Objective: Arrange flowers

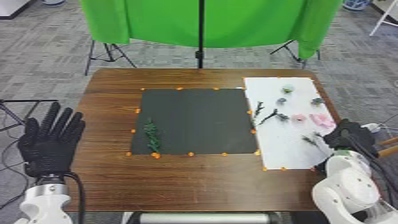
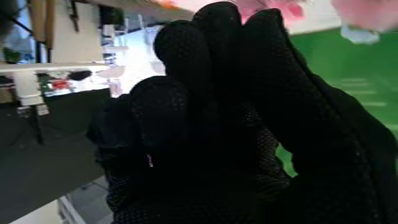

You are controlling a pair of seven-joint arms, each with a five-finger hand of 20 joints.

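On the dark mat (image 1: 197, 120) a green leafy sprig (image 1: 152, 136) lies near the left side. The white sheet (image 1: 284, 142) beside it carries small flower pieces: pink blooms (image 1: 322, 120), a pale one (image 1: 287, 89), grey-green ones (image 1: 282, 117) and dark sprigs (image 1: 267, 116). My right hand (image 1: 349, 135) is at the sheet's right edge, just below the pink blooms. In the right wrist view that hand (image 2: 209, 120) has its fingers curled in together, with pink petals (image 2: 284, 7) beyond the fingertips. My left hand (image 1: 51, 142) is off the table's left edge, fingers straight.
Orange dots (image 1: 156, 155) mark the edges of the mat and sheet on the brown table (image 1: 213, 185). A green backdrop (image 1: 160, 22) on stands is behind the table. Wooden sticks (image 1: 388, 146) are at the right, beside my right hand.
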